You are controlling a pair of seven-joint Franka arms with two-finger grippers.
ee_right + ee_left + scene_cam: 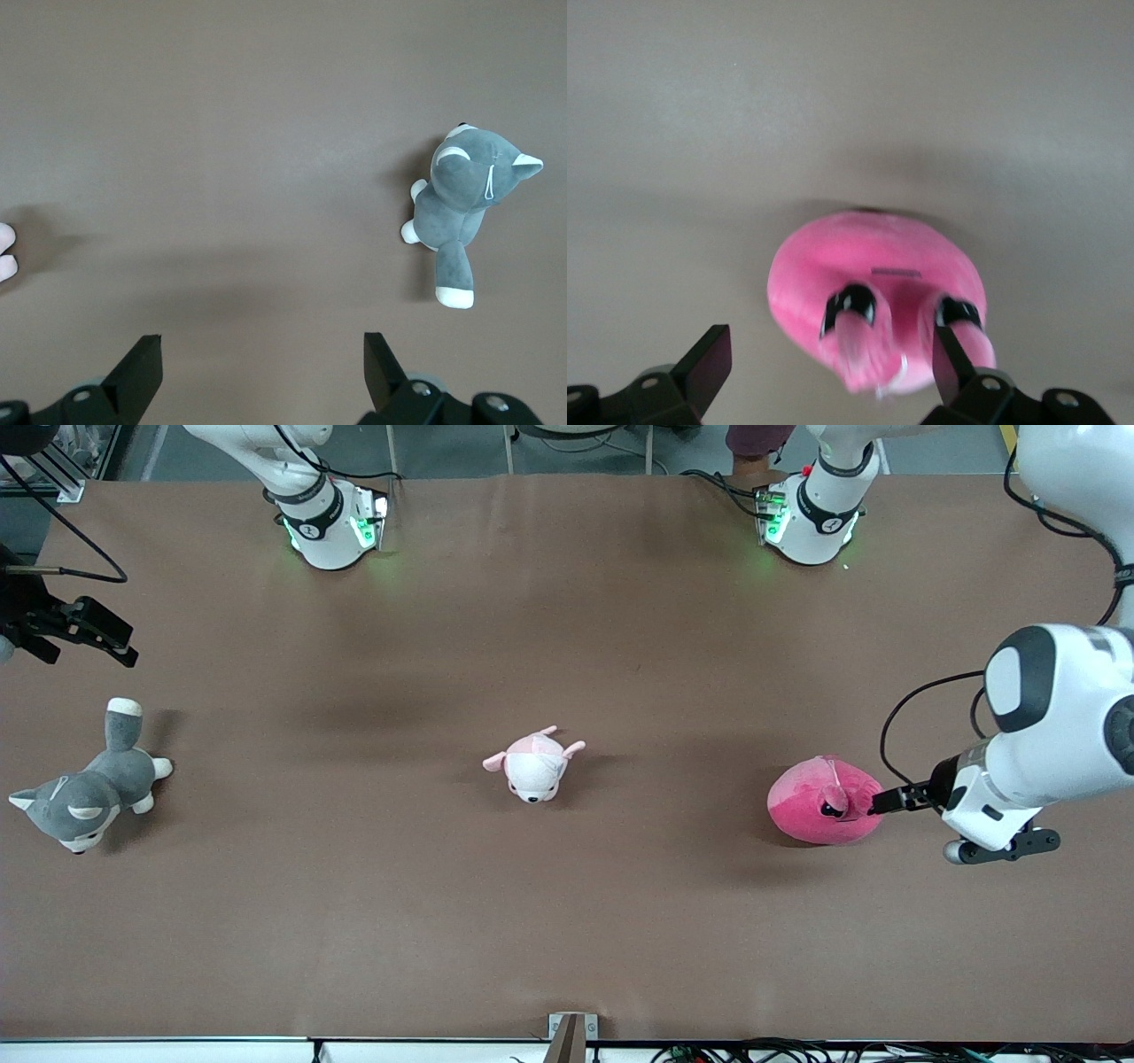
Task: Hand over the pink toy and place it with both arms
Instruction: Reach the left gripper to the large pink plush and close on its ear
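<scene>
The pink toy (822, 812) is lying on the brown table (567, 921) toward the left arm's end, round and hot pink, with its dark eyes facing the left gripper (886, 801). This gripper is reaching in from the table's end, and its black fingertips are well above the toy at the side with the eyes. In the left wrist view the pink toy (877, 301) is sitting below the two fingers (709, 363), which are spread wide apart and are not pressing on the plush, so the gripper is released. Near the middle of the table a small pale pink-and-white puppy plush (534, 763) is lying, well apart from the pink toy. Toward the right arm's end a grey-and-white husky plush (84, 793) is lying on its side. The right gripper (97, 638) is waiting in the air above the table near that end, farther from the front camera than the husky. In the right wrist view its fingers (142, 367) are also standing wide apart with only bare table between them, and the husky plush (461, 208) is showing off to one side.
</scene>
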